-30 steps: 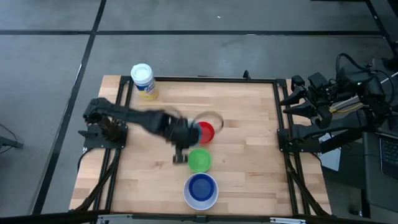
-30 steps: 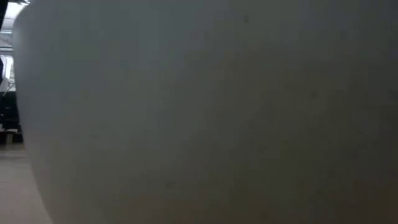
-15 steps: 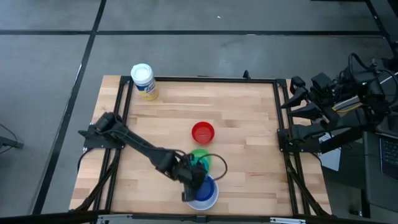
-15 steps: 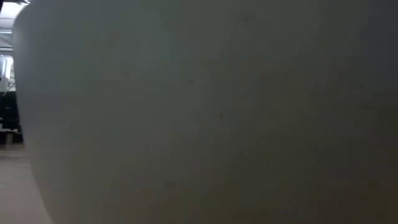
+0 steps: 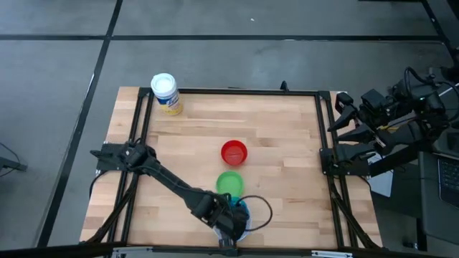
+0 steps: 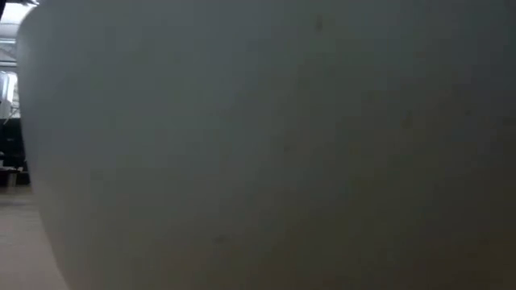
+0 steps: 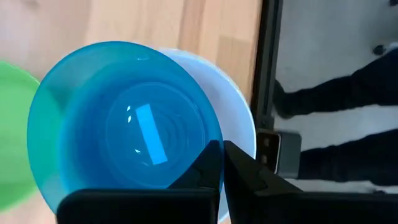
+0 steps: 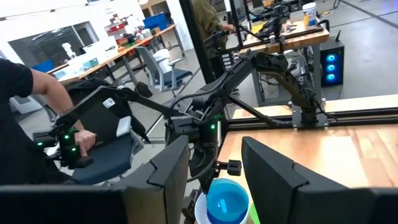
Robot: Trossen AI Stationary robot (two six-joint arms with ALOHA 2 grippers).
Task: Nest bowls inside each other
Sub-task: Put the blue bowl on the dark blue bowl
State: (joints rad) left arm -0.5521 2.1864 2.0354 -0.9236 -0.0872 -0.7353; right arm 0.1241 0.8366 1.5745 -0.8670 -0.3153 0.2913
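My left gripper [image 5: 233, 218] is at the table's near edge, shut on a cyan bowl [image 7: 124, 134]. That bowl sits over the larger white bowl [image 7: 241, 118], whose wall fills the low view [image 6: 258, 145]. The dark blue bowl is hidden under the cyan one. The green bowl [image 5: 229, 183] stands upright on the table just beyond them, and the red bowl [image 5: 234, 152] farther back at mid-table. My right gripper [image 8: 214, 171] is open and raised over the table's right edge, with nothing between its fingers. My left gripper pinches the cyan bowl's rim [image 7: 208, 152], one finger inside the bowl and one outside its wall. The fingers slant down from above. The bowl is upright, mouth up, inside the white bowl's rim; whether it rests there or hangs just clear I cannot tell.
A white-lidded jar with a yellow label [image 5: 165, 93] stands at the far left corner. A black frame [image 5: 326, 143] runs round the tabletop. A seated person [image 8: 37, 124] is beyond the table, and someone's legs [image 7: 348, 81] are near its near edge.
My left gripper has carried the cyan bowl from beside the red bowl at mid-table toward the near edge and downward, passing over the green bowl to the white bowl. It has stayed shut on the rim throughout.
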